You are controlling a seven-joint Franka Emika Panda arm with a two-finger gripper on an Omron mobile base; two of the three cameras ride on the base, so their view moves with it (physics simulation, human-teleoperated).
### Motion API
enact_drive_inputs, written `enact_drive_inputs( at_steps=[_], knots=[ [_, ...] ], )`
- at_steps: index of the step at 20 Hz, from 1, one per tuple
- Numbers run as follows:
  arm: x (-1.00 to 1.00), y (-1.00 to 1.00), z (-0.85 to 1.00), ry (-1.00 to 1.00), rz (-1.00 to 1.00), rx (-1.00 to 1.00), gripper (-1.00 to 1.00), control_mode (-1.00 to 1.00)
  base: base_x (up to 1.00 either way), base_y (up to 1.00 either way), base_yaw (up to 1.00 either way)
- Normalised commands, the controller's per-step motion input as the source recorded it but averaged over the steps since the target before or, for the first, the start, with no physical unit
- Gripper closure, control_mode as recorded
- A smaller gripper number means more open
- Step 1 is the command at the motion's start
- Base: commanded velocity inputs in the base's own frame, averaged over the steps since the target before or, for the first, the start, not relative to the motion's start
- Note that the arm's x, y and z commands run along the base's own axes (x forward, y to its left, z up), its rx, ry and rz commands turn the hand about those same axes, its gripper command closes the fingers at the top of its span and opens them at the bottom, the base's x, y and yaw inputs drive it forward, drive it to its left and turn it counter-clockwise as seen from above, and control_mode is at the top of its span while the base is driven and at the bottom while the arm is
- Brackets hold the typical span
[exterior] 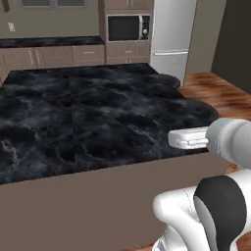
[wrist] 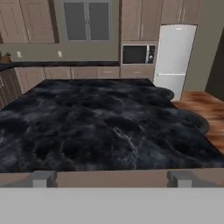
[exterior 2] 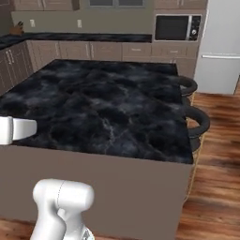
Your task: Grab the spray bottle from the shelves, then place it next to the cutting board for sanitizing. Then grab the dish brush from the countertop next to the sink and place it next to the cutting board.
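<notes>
My gripper (wrist: pixel 112 179) is open, its two dark fingertips (wrist: pixel 43 178) set wide apart with nothing between them. It hovers at the near edge of a large island whose countertop (wrist: pixel 105 127) is black marble with white veins, and it looks across that top. My white hand (exterior: pixel 188 138) reaches in from the right in the left base view, and from the left edge as the hand (exterior 2: pixel 14 130) in the right base view. The spray bottle, shelves, cutting board, dish brush and sink are out of view.
A second black counter (wrist: pixel 65 64) runs along the back wall over brown cabinets. A built-in microwave (exterior: pixel 128 28) and a white fridge (exterior: pixel 171 34) stand at the back right. Dark stools (exterior 2: pixel 194 117) sit at the island's right side, over wooden floor (exterior 2: pixel 215 187).
</notes>
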Motion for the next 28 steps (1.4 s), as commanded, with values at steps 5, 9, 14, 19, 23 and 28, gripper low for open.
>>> enact_drive_inputs(
  at_steps=[5, 9, 14, 19, 23, 28],
  knots=[
    [0.0, 0.0, 0.0, 0.0, 0.0, 0.0, -1.0, 1.0, 0.14, 0.37, 0.41],
    [0.0, 0.0, 0.0, 0.0, 0.0, 0.0, -1.0, 1.0, 0.13, 0.68, 0.57],
    [0.0, 0.0, 0.0, 0.0, 0.0, 0.0, -1.0, 1.0, 0.16, 0.82, 0.66],
    [0.0, 0.0, 0.0, 0.0, 0.0, 0.0, -1.0, 1.0, 0.32, 0.96, 0.62],
    [0.0, 0.0, 0.0, 0.0, 0.0, 0.0, -1.0, 1.0, 0.36, 0.78, 0.67],
    [0.0, 0.0, 0.0, 0.0, 0.0, 0.0, -1.0, 1.0, 0.56, 0.38, 0.74]
  ],
)
